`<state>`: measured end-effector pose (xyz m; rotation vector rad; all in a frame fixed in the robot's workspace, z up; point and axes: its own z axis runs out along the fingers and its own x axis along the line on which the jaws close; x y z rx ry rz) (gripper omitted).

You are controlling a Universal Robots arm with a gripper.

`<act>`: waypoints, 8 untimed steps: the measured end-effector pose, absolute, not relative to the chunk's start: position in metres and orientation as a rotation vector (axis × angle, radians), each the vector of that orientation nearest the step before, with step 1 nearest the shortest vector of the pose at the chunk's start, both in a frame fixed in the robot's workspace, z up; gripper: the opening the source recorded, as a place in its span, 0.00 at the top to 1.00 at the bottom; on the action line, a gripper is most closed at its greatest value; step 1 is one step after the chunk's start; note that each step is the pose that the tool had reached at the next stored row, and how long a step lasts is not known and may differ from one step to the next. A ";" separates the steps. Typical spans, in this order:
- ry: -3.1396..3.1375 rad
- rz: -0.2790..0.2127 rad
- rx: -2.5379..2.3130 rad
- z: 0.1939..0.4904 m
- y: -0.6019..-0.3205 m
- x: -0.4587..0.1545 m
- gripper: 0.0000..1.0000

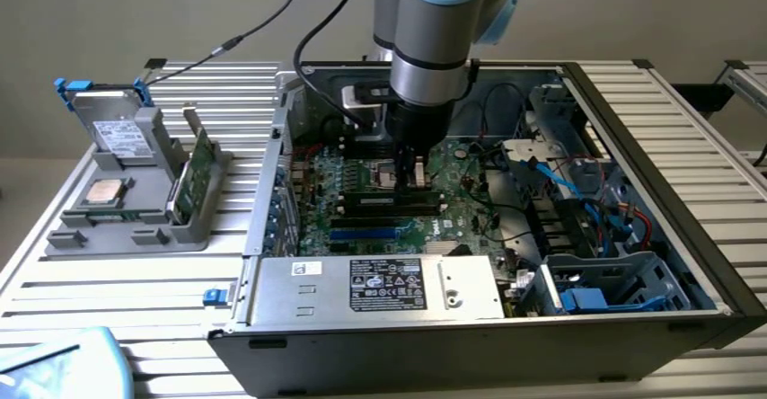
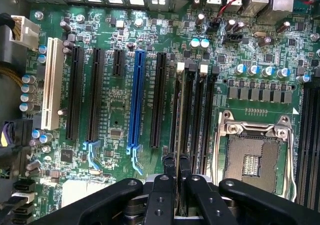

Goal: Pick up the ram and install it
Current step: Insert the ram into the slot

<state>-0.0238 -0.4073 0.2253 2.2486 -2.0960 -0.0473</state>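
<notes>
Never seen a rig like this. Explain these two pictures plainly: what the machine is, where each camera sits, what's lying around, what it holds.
The machine is a robot arm reaching into an open computer case. The exterior view comes from a camera off the arm; the wrist view looks past the gripper onto the green motherboard. On the slatted table, a grey holder carries a drive with blue clips, a square silver chip and an upright green stick. The gripper pinches a thin board seen edge-on, apparently the ram, lined up with the black memory slots.
</notes>
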 end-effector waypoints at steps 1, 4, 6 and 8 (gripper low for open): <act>-2.098 -0.047 2.247 0.225 -0.407 -0.024 0.86; -2.100 -0.048 2.245 0.225 -0.407 -0.024 0.86; -2.101 -0.047 2.244 0.225 -0.407 -0.024 0.86; -2.101 -0.047 2.243 0.225 -0.407 -0.023 0.86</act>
